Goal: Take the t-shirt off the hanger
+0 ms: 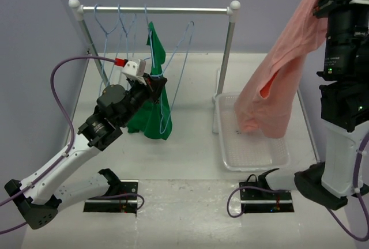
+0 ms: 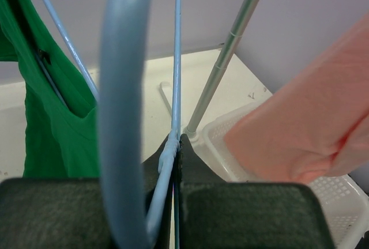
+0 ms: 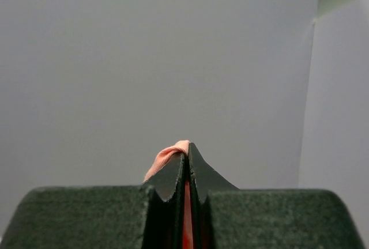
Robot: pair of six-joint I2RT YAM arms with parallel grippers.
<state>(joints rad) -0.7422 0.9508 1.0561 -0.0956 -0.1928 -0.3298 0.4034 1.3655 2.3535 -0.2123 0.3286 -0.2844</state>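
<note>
Task near done, judging by layout: t-shirt (image 1: 277, 82) hangs clear of hanger (image 2: 176, 76), well apart from it, no wire visible inside cloth

Right gripper (image 3: 187, 159) raised high, jaws pinched tight on fold of pink fabric

Left gripper (image 2: 176, 145) jaws clamped on thin blue hanger wire, beside green t-shirt (image 1: 154, 116), below rail (image 1: 161, 10)

T-shirt long axis near vertical, draped from pinch down-left, lower end over white basket (image 1: 222, 139); contact unclear

Left to do, likely: lower shirt, release
</note>
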